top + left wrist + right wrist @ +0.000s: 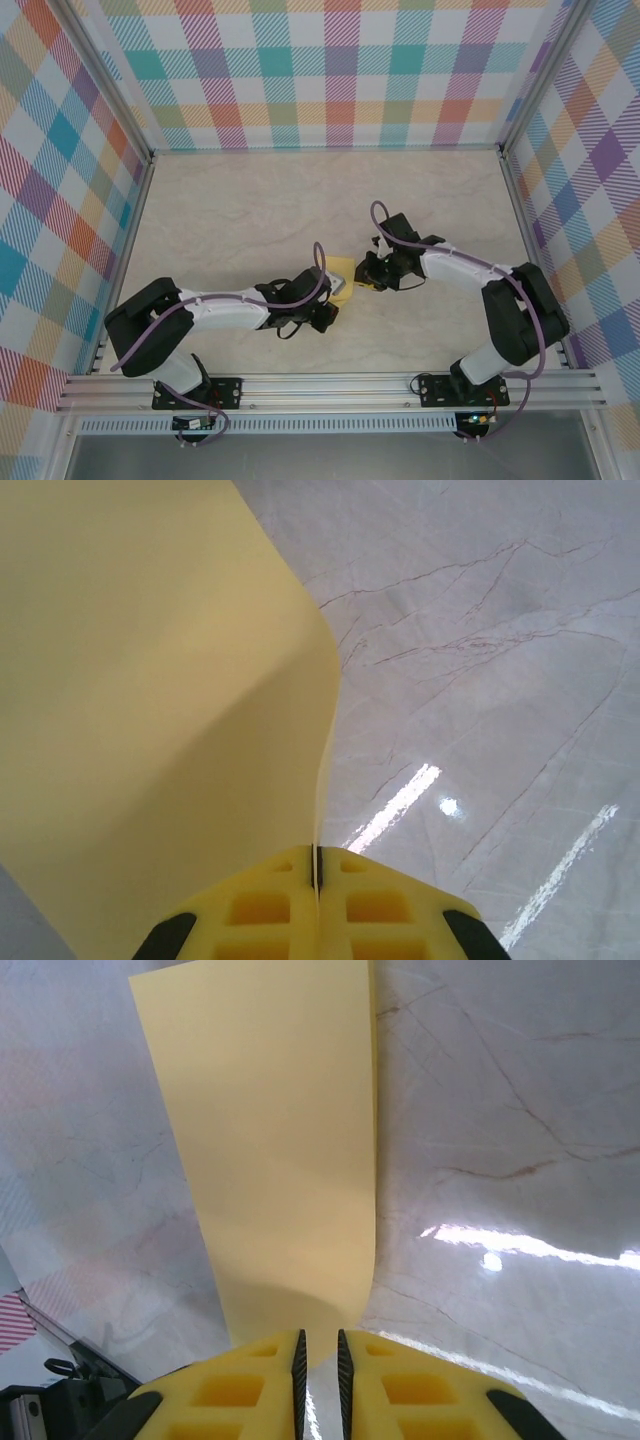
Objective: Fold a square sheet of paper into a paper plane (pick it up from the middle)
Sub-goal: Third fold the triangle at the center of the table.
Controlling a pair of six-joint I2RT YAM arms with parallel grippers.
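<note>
One sheet (pixel 343 268) runs lengthwise from left hand (pixel 317 872) to right hand (pixel 320 1345).

one yellow sheet (pixel 342 272), two claws (pixel 336 303) (pixel 366 280)

You're looking at a pale, marble-patterned surface (pixel 230 210) with thin reddish-brown veins, and it throws back bright streaks of overhead light (pixel 520 1245) as glare. It is boxed in on three sides by walls (pixel 340 70) of pastel plaid in teal, orange, purple and yellow, framed by silver metal posts (pixel 115 90). Slotted aluminium rails (pixel 330 385) run along your near edge.
</note>
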